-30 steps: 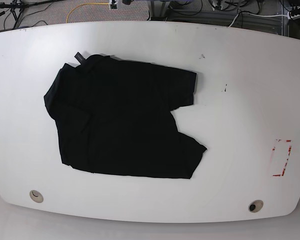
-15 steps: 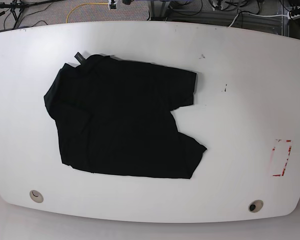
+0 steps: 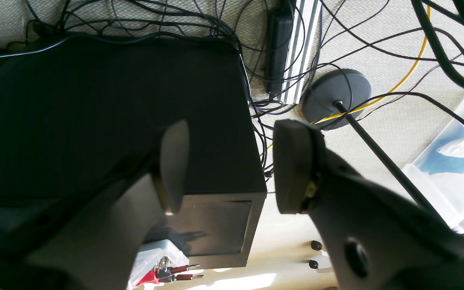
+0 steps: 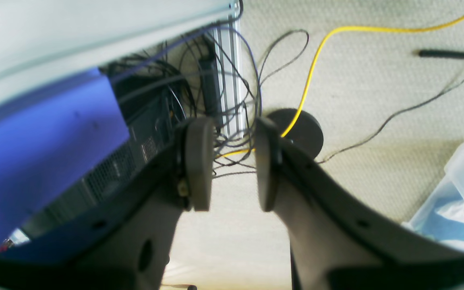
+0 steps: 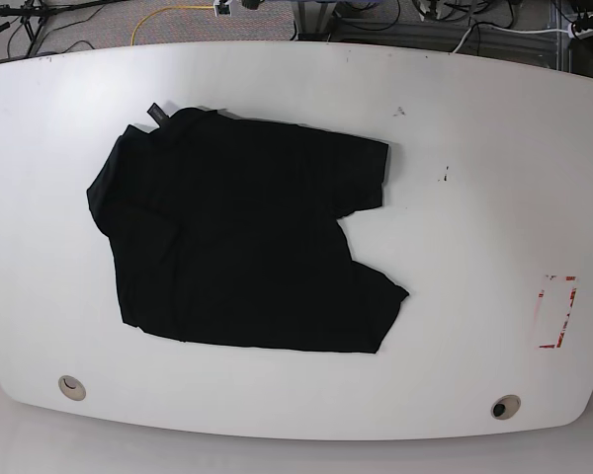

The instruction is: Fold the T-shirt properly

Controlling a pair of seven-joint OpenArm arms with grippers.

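Left hand [image 3: 228, 161], seen by its own wrist camera, has its two grey pads well apart with nothing between them; it hangs over the carpeted floor, above a black box-shaped case [image 3: 107, 112] and a tangle of black cables [image 3: 256, 60]. Right hand [image 4: 228, 161], likewise over the floor, has its pads set closer together but with a clear gap, and it too is empty; a yellow cable [image 4: 308, 68] and a round dark stand base [image 4: 300, 129] lie below it. Neither hand appears in the base view.

Large plain black short-sleeved cloth T-shirt [image 5: 237, 237] lies spread on the white oval worktop [image 5: 474, 197], occupying the area from the centre toward 9 o'clock in the base view. One sleeve points toward 2 o'clock, the other lies at 9 o'clock, and a hem corner reaches toward 4 o'clock. Its long axis seems to run roughly from 11 o'clock to 5 o'clock. A red-outlined mark [image 5: 556, 311] sits near the 3 o'clock edge, well apart from the cloth.

Judgement: folding has not begun. Since the garment lies on the base view's left half, the right arm's side, that arm is probably the nearer; both hands must first come in over the worktop.
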